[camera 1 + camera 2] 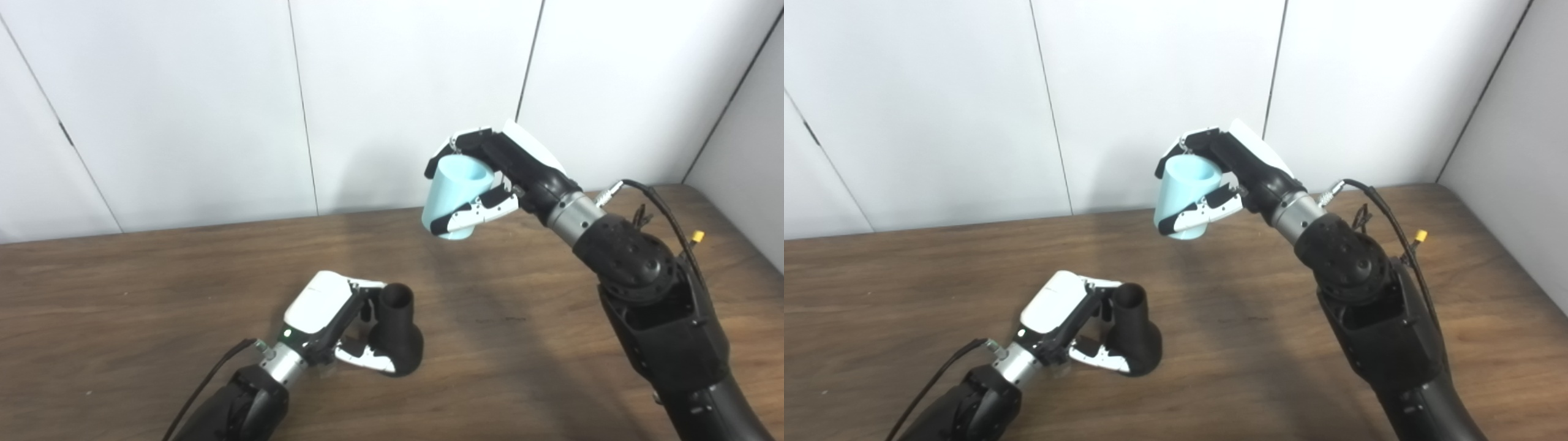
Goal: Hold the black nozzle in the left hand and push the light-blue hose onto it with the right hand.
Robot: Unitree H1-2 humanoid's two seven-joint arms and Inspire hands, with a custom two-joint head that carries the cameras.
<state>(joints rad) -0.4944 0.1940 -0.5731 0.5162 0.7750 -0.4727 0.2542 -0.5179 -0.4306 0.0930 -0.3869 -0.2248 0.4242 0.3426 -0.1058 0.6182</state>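
Nozzle [397,334] nearest the camera, black, standing on its flared base on the wooden worktop [122,294], narrow open neck up. Gripped low by the left robot hand [343,324], fingers wrapped around the flare and thumb across the front near the base. Kept upright, by the look of it, so the neck offers a clear target from above and the worktop takes the push. Left forearm low and close to the surface, entering from the bottom edge, wrist angled up and to the right toward the nozzle.

Farther back and well above, light-blue hose [456,196], a short tapered sleeve, clasped in the right robot hand [490,177], fingers curled over the wide upper end and thumb crossing the lower part. Held tilted, narrower mouth pointing down and left, roughly toward the nozzle yet well apart from it and not lined up over the neck. Right arm raised steeply from the lower right corner, wrist bent toward the middle of the scene, a cable trailing beside it. White wall panels behind. Joining not yet begun, judging by the gap.
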